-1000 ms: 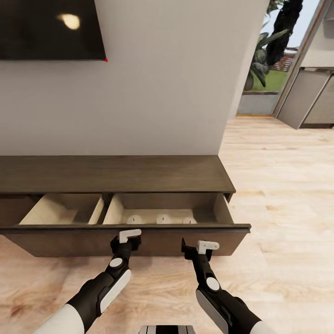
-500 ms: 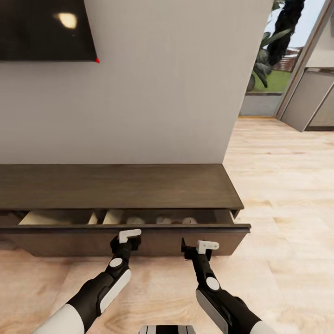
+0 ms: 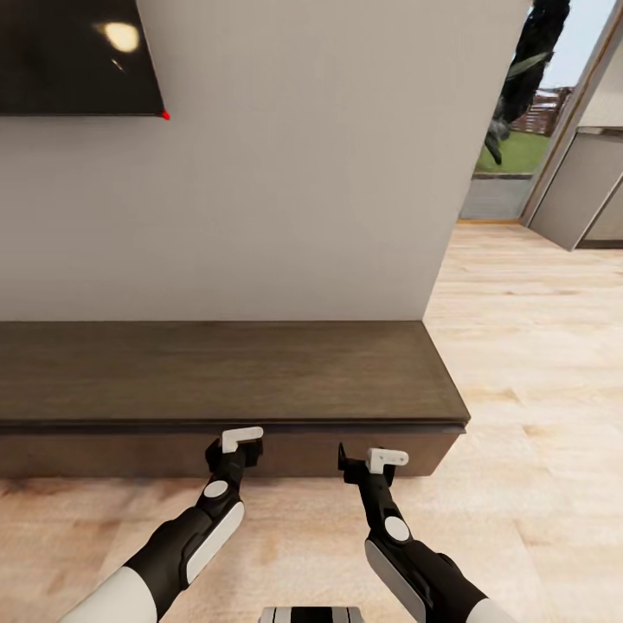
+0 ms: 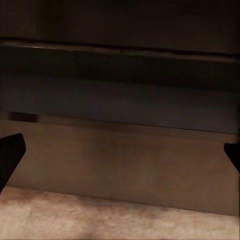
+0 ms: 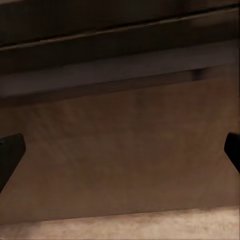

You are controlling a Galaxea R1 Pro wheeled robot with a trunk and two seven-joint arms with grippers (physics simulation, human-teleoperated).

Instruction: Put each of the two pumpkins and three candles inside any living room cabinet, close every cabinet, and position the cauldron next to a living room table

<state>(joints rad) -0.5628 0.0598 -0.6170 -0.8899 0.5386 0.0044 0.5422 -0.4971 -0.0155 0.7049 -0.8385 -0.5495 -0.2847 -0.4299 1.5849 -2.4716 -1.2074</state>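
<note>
1 shut brown cabinet [image 3: 216, 372], 2 wide-open claws, left claw [image 3: 235, 445] and right claw [image 3: 368, 461], against its front.

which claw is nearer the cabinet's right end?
Right. The right claw sits at the cabinet front near that end; the left claw is at the front too, nearer the middle.

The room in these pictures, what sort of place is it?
Probably a living room in a home. A low dark wood cabinet runs along a plain wall, a dark screen hangs above it, likely a television, and the floor is light wood planks leading to a glazed opening with greenery outside.
</note>
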